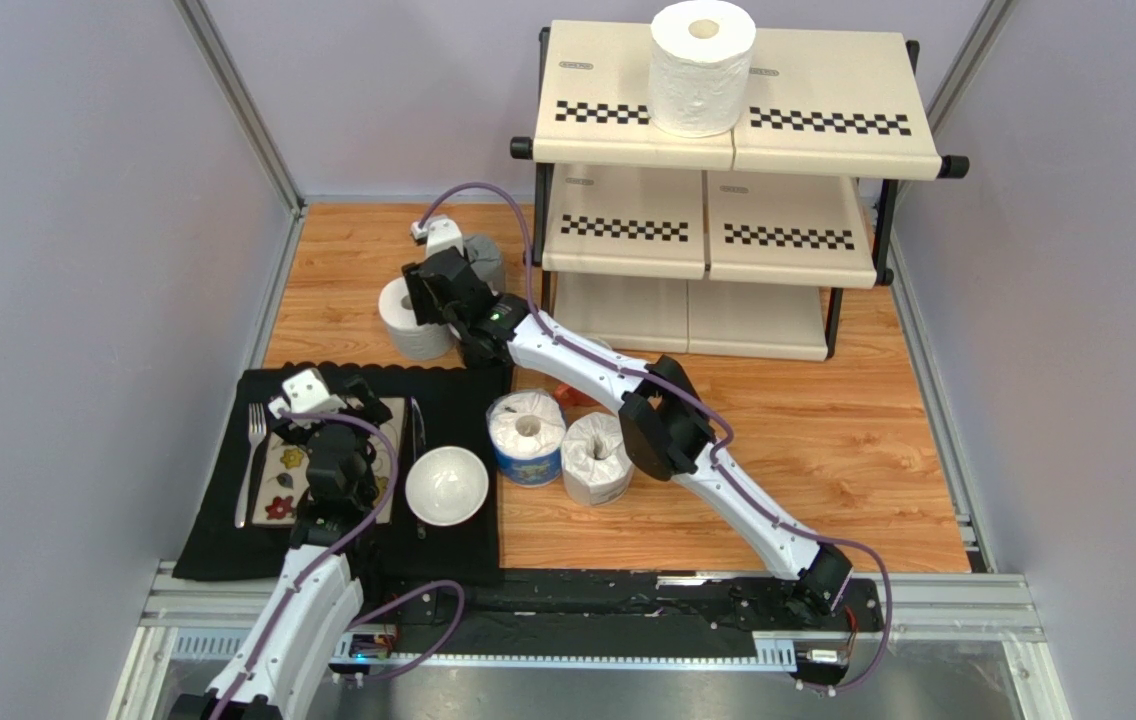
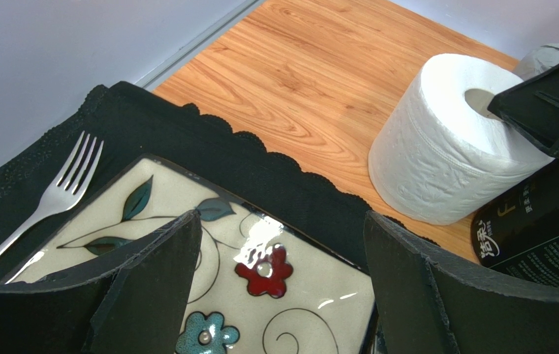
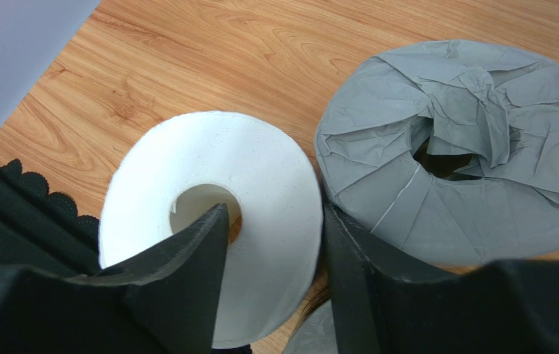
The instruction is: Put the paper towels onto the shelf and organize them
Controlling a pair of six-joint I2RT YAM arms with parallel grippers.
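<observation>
The shelf (image 1: 830, 120) stands at the back with one white paper towel roll (image 1: 702, 68) on its top tier. A second white roll (image 1: 406, 318) stands on the table at the far left, next to a grey-wrapped roll (image 1: 484, 258). My right gripper (image 3: 275, 221) is closing on the white roll's (image 3: 275, 177) wall, one finger in the core and one between it and the grey roll (image 3: 482, 147). A black roll (image 2: 534, 236) lies beside it. A blue roll (image 1: 526, 438) and a clear-wrapped roll (image 1: 597, 458) stand mid-table. My left gripper (image 2: 282, 243) is open and empty over a plate.
A black mat (image 1: 221, 525) at the near left holds a flowered plate (image 2: 186, 243), a fork (image 2: 53, 199) and a white bowl (image 1: 447, 485). A bit of an orange mug (image 1: 571, 396) shows under the right arm. Grey walls close in on both sides.
</observation>
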